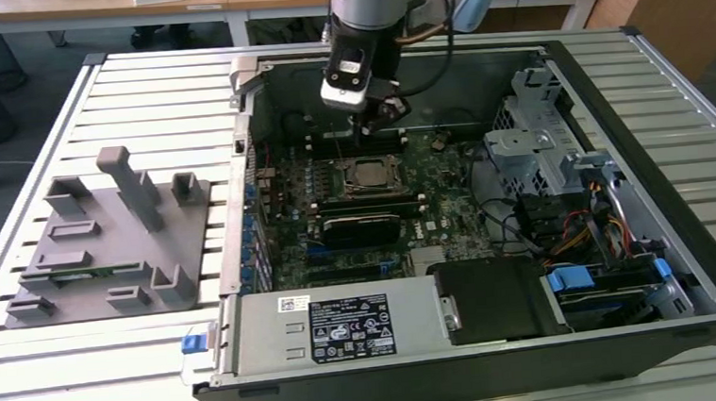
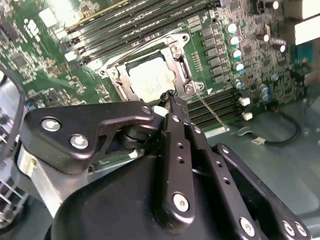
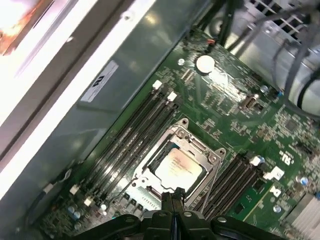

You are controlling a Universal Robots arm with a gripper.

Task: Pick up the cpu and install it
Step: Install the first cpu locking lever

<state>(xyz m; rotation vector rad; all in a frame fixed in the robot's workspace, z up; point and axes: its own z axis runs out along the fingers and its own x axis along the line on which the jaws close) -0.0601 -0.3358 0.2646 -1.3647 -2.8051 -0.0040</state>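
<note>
the cpu [image 1: 367, 174] [image 3: 178, 167] lies flat in its socket [image 3: 210, 150] near the middle of the motherboard [image 1: 444, 157]. the gripper [image 1: 384, 116] [image 3: 172, 194] hangs close above the socket's edge, its fingers pressed together with nothing between them.

The cpu [image 3: 178, 166] sits flat inside its metal socket frame [image 3: 201, 145] on the green motherboard [image 3: 235, 112], with black memory slots [image 3: 134, 136] running along both sides. The gripper [image 3: 172, 197] hangs by the chip's edge, its 2 fingers pressed together
</note>
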